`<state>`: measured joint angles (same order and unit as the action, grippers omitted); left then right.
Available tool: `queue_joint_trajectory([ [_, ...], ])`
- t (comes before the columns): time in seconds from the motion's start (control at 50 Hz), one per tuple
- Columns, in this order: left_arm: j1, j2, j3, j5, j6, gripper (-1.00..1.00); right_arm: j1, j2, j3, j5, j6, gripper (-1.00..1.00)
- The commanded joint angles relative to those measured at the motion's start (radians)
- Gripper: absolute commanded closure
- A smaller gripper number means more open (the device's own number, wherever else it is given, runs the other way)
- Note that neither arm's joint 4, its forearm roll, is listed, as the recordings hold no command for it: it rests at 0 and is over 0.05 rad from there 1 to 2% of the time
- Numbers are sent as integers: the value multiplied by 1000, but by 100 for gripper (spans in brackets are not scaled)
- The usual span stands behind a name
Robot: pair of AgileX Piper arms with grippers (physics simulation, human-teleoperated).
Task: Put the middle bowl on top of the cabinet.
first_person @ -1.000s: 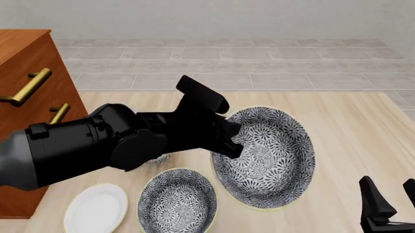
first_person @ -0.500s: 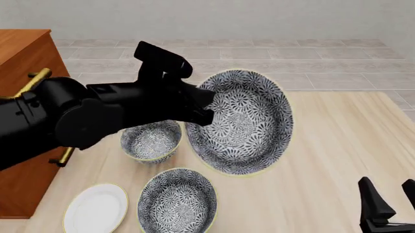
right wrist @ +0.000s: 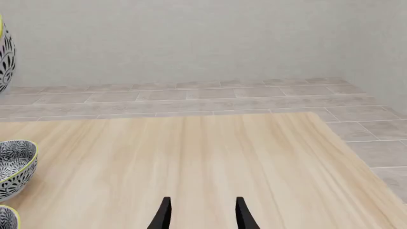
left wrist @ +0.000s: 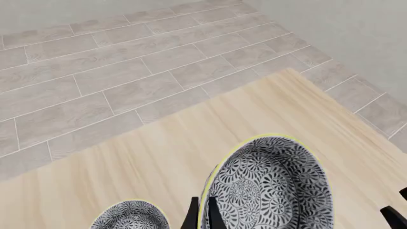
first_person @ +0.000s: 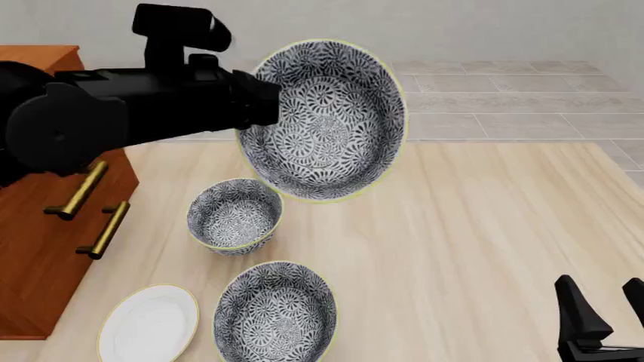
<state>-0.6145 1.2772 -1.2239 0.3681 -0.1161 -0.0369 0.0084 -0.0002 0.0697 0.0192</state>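
Grey-and-white floral pattern faces the front camera: the middle bowl hangs in the air, tipped on edge with its inside towards the viewer. The left end effector pinches its left rim. In the left wrist view the two fingers sit narrowly together with the yellow-green rim clamped between them, and the bowl extends away from the fingertips. The bowl is above the table, just to the right of the cabinet and about level with its top, not yet over it. Below it on the table stand a smaller bowl and another patterned bowl, with a white plate beside the latter. The right end effector stands low at the near right, fingers spread and empty.
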Motion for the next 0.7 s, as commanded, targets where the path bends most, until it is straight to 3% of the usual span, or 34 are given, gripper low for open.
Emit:
queue_joint_trajectory([
  [0.02,79,-1,-78,59,-15,100,0,2,0,-3,0,-100],
  [0.3,167,-6,-151,151,-19,100,5,2,0,-6,2,-100],
  [0.66,265,-20,-232,239,-100,100,3,-6,-1,-10,0,-100],
  [0.7,316,-14,-250,266,-86,100,3,-6,-1,-10,1,-100],
])
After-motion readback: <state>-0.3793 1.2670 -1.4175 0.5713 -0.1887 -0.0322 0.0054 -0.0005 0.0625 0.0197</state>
